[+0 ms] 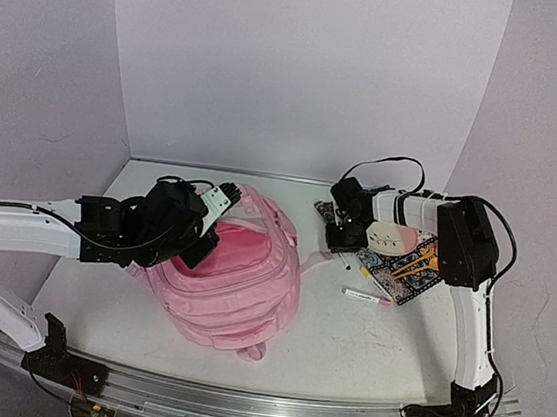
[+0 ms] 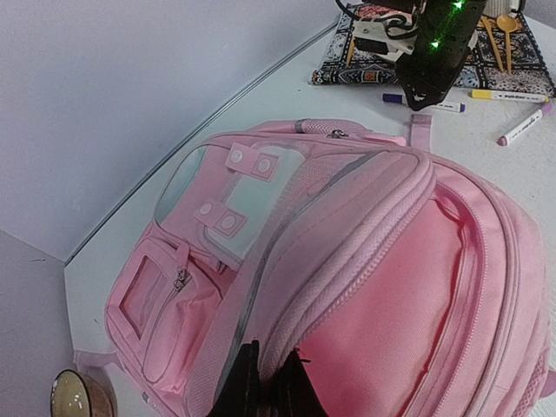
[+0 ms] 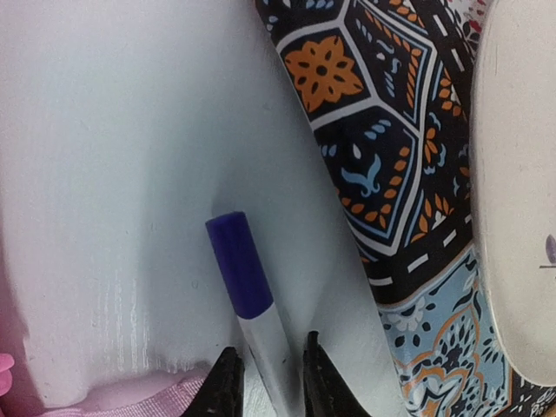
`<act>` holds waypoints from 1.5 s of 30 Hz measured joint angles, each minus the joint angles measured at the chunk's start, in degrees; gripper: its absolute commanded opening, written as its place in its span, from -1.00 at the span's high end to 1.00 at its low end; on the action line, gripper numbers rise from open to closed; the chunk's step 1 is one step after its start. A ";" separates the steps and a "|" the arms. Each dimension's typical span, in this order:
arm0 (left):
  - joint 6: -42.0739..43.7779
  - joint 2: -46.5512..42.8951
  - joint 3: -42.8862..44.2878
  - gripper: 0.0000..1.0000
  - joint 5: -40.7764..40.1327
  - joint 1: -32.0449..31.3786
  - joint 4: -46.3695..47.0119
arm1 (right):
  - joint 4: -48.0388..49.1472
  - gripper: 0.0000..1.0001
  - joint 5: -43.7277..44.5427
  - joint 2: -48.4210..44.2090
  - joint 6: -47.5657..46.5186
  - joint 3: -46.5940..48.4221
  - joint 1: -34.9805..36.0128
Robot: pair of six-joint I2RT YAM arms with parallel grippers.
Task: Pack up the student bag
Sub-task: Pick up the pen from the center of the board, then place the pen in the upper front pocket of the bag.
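The soft pink fabric student bag (image 1: 240, 285) lies left of centre on the white desk (image 1: 343, 347), its main pocket gaping. The left gripper (image 2: 271, 382) is clamped on that pocket's zipper rim. Just right of the desk's centre, the right gripper (image 3: 268, 382) straddles a purple-capped white marker (image 3: 252, 304) beside a dark patterned cloth (image 3: 382, 200). It is not pinching the marker.

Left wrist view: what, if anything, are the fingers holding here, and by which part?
The left gripper is shut on the student bag, its fingers pinching the zippered rim of the open main compartment.
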 measured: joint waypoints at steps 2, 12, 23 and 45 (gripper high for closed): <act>0.00 -0.08 -0.18 1.00 0.17 -0.02 0.16 | -0.32 0.68 -0.17 0.00 0.61 0.00 0.00; 0.00 -0.61 -0.28 1.00 0.72 0.01 0.22 | -7.93 1.00 -1.13 -3.17 1.67 -3.13 0.68; -0.03 -0.79 -0.34 1.00 3.53 0.26 0.20 | -5.69 1.00 -9.88 -19.43 7.23 -19.22 2.78; -8.13 6.41 12.23 1.00 14.98 -0.42 -9.40 | 30.51 1.00 -14.82 -56.30 49.81 -50.31 23.15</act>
